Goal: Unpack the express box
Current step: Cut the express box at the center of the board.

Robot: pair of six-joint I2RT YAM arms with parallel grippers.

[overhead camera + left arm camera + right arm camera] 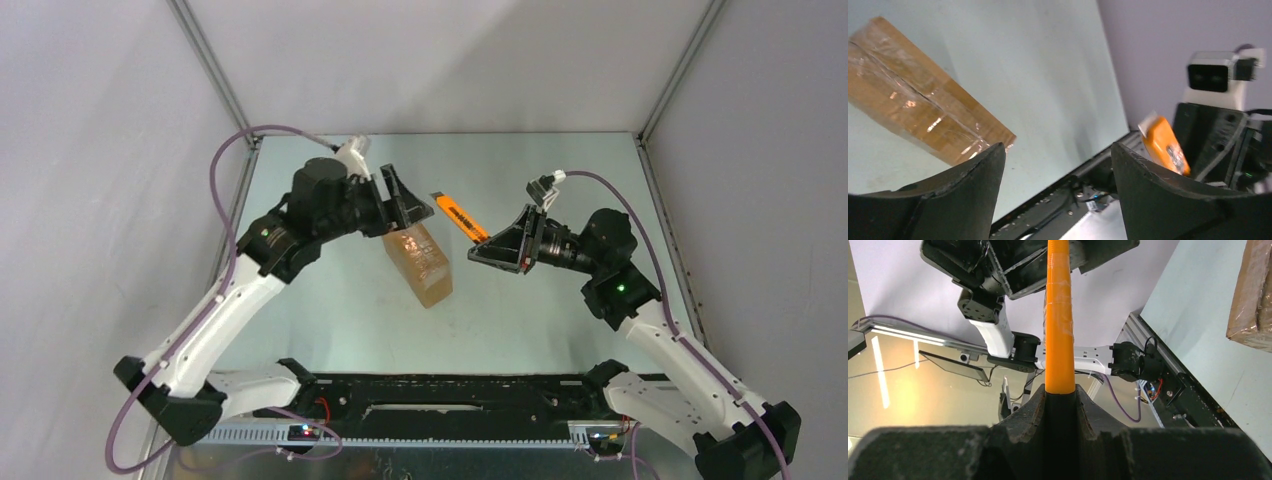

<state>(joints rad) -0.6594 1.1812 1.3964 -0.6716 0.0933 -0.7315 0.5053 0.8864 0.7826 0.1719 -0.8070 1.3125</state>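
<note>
Express box [425,265] on table [330,330], left gripper [410,205] spread wide, empty, right gripper [492,243] clamping utility knife [460,217]

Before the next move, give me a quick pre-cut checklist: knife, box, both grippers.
1. Utility knife clamped in right gripper: ok.
2. Blade extended: cannot tell.
3. Express box lying on table, taped seam facing up: ok.
4. Left gripper steadying the box: not ok. It is open and the box lies outside it.
5. Knife tip clear of left gripper: cannot tell. They look close in the top view.
</note>
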